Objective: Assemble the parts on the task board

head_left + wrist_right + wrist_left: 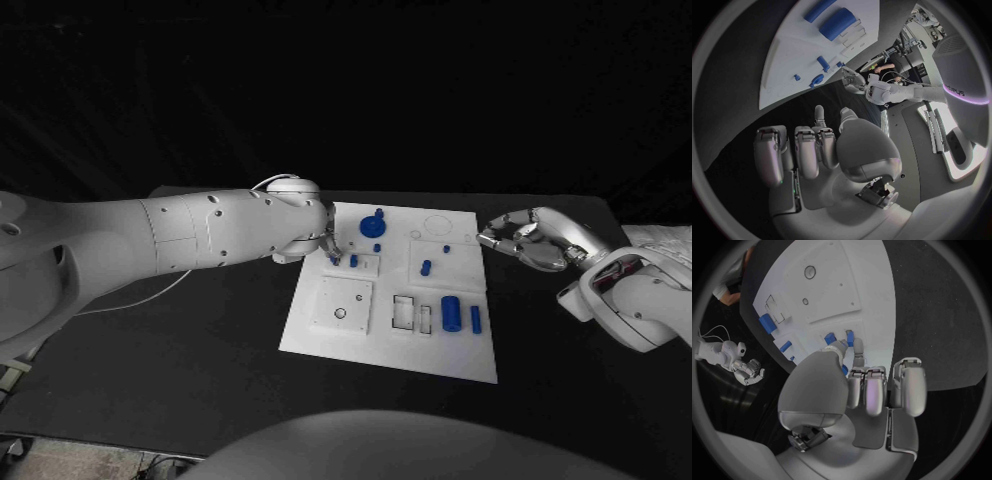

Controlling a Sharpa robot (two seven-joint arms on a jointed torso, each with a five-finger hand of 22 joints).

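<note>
A white task board (325, 335) is lying in the middle of a black table (173, 380), its long axis running away from the robot and leaning slightly to one side. Bare table is lying open all around the board, with the widest stretch on the robot's left.

The left robot hand (329, 248) is reaching over the board's far left corner, its fingertips (856, 347) coming down beside 2 small blue pegs (829, 337) standing there. Its other fingers are lying curled together, and I cannot tell whether it is pinching a peg or only touching one.

The right robot hand (522, 240) is hovering just off the board's far right edge, fingers curled inward with nothing in them.

On the board, a round blue knob (374, 224) is sitting near the far edge. A short blue peg (426, 267) is lying further in. Near the right edge a thick blue cylinder (451, 313) and a thin blue bar (476, 319) are lying side by side, both long axes running parallel to the board's long side. Beside them are 2 narrow rectangular slots (413, 314), and a square plate with a small round hole (340, 313) is occupying the left part.
</note>
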